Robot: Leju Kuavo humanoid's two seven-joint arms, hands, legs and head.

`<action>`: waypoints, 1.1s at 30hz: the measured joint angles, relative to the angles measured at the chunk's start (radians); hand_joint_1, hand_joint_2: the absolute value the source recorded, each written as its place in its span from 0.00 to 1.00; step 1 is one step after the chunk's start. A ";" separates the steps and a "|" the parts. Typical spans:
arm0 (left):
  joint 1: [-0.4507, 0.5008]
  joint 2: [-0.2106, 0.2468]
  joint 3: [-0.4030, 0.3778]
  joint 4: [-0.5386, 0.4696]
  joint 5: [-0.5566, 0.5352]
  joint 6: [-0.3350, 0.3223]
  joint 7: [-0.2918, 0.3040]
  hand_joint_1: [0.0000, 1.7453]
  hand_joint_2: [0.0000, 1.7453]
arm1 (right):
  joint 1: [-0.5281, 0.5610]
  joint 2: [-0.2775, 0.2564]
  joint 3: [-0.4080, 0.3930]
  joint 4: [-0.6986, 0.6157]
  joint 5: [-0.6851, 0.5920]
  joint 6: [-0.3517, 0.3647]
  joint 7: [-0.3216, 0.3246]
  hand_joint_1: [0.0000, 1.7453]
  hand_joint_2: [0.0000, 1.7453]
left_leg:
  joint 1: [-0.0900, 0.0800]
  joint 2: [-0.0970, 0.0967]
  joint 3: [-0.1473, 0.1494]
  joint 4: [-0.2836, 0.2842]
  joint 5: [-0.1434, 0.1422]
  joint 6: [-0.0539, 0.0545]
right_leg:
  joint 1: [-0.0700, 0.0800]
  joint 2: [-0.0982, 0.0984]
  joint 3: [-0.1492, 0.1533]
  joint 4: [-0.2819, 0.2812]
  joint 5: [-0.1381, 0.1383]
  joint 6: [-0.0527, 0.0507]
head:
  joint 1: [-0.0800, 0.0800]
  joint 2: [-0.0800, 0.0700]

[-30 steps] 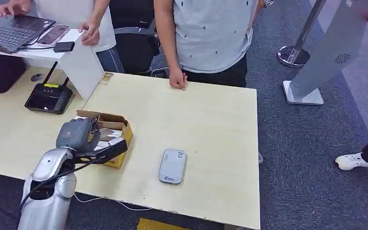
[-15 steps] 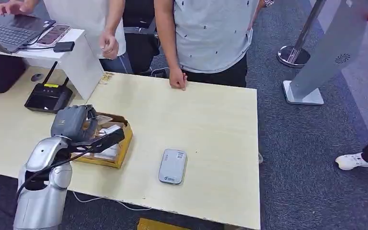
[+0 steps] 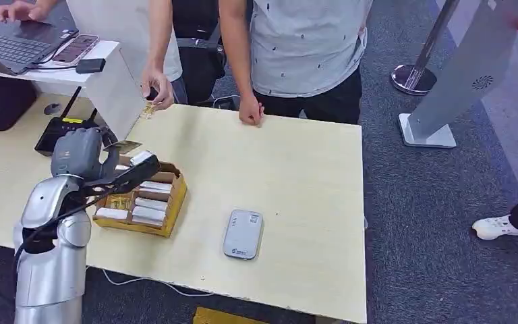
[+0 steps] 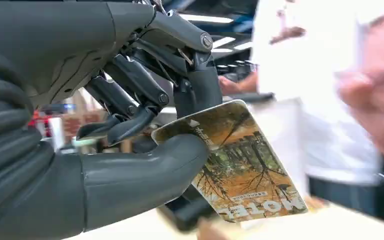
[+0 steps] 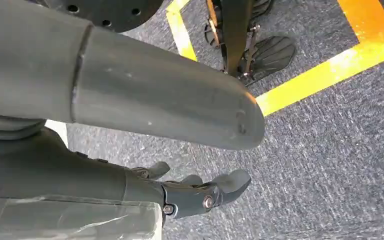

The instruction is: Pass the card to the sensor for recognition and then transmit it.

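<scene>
My left hand (image 3: 81, 156) is lifted above the far left corner of a brown cardboard box (image 3: 170, 202) that has several cards lying in it. It pinches a card (image 3: 125, 146) by one edge. The left wrist view shows the thumb and a finger of my left hand (image 4: 130, 155) gripping that card (image 4: 240, 170), printed with trees and the word MOTEL. The grey-white sensor (image 3: 243, 234) lies flat on the table to the right of the box, apart from the hand. My right hand (image 5: 197, 192) hangs over grey carpet, its fingers loose and holding nothing.
Two people stand at the table's far edge; one fist (image 3: 250, 111) rests on the wooden table (image 3: 297, 169), another hand (image 3: 156, 84) hovers near its far left corner. A black router (image 3: 57, 127), laptop (image 3: 13, 40) and phone (image 3: 74, 48) sit at the left. A grey stand (image 3: 445, 101) is at the right.
My left hand has lifted out of the box and drawn back to the left with a card in it. The left person's hand came down from the white shelf toward the table corner.
</scene>
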 joint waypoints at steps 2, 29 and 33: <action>-0.039 -0.010 0.014 0.034 -0.031 0.002 -0.001 1.00 1.00 | -0.001 0.000 0.005 0.000 0.010 0.003 -0.001 0.00 0.00 | 0.000 0.000 0.000 0.000 0.000 0.000 | 0.000 0.000 0.000 0.000 0.000 0.000 | 0.000 0.000; -0.297 -0.112 0.030 0.355 -0.135 0.024 -0.010 1.00 1.00 | -0.008 0.000 0.028 0.003 0.081 0.013 -0.003 0.00 0.00 | 0.000 0.000 0.000 0.000 0.000 0.000 | 0.000 0.001 0.000 0.000 0.000 0.000 | 0.000 0.000; -0.300 -0.114 0.030 0.366 -0.134 0.024 -0.010 1.00 1.00 | -0.008 0.000 0.028 0.004 0.082 0.013 -0.003 0.00 0.00 | 0.000 0.000 0.000 0.000 0.000 0.000 | 0.000 0.001 0.000 0.000 0.000 0.000 | 0.000 0.000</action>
